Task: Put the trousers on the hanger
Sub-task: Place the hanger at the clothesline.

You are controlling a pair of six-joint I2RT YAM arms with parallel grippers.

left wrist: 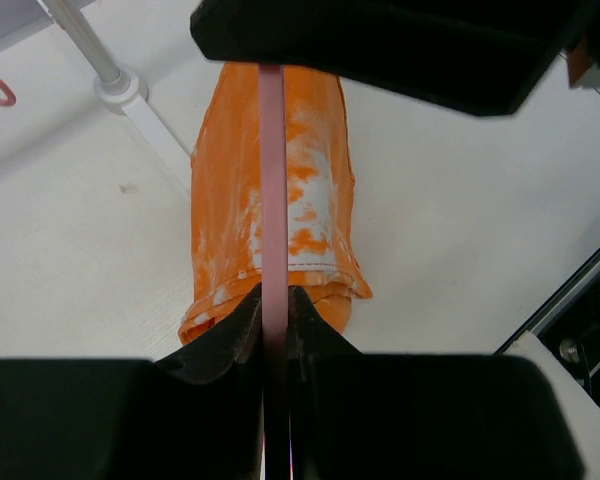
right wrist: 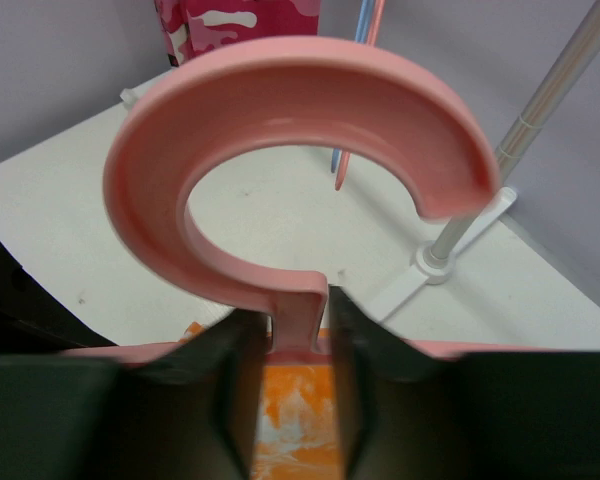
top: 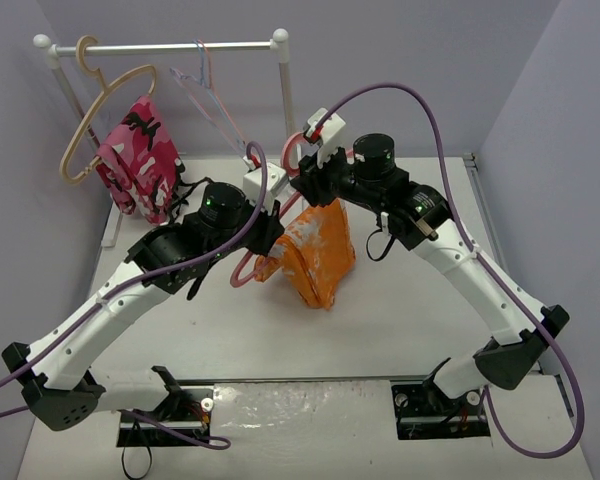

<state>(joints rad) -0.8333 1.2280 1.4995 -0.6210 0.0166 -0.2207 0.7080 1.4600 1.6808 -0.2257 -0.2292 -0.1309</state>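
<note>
One pair of orange, white-blotched cloth trousers point(top: 315, 255) under one thick salmon-pink plastic hanger point(right wrist: 300, 80), mid-frame.
Upper left, one white rail point(top: 180, 46) carries one beige hanger point(top: 80, 128), one pink-and-red camouflage garment point(top: 140, 155), two thin hangers point(right wrist: 360, 90). Centre: left end effector point(left wrist: 275, 305) clenched on the salmon hanger's bar; right end effector point(right wrist: 298, 320) flanks its hook neck, grip unclear.

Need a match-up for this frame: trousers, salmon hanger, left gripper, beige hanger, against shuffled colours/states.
Things:
1. trousers
2. hanger
3. left gripper
4. beige hanger

States:
A. hooked over the rail
B. shut on a thin pink bar
C. orange with white blotches
D. its hook rises between the fingers of the right gripper

Pairs: 1-C, 2-D, 3-B, 4-A
</note>
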